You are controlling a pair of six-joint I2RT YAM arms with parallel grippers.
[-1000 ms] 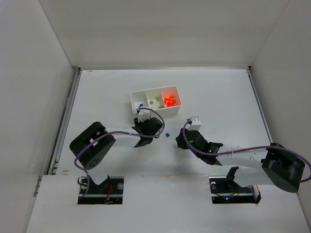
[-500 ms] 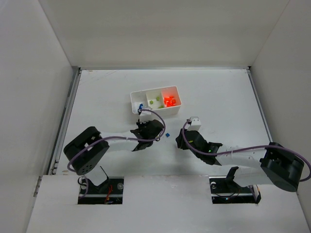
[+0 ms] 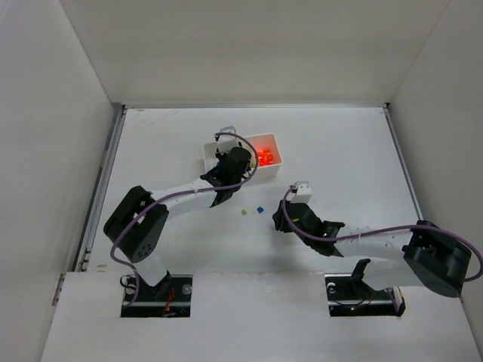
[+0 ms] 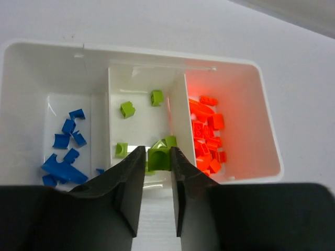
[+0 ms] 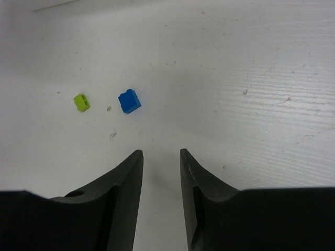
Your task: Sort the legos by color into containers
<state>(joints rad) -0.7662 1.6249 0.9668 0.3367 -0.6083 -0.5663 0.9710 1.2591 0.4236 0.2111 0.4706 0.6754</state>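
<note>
Where left gripper [image 4: 158, 152] hovers over tray [image 4: 131, 49], green lego [image 4: 158, 160] pinched between jaws.

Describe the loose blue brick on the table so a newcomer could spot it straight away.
Find the white three-compartment tray, then look at the table nearer the arms, just ahead of the right gripper. Two tiny bricks lie there side by side, not touching. The blue brick is the one on the right arm's side; its neighbour, the green brick, is yellow-green.
</note>
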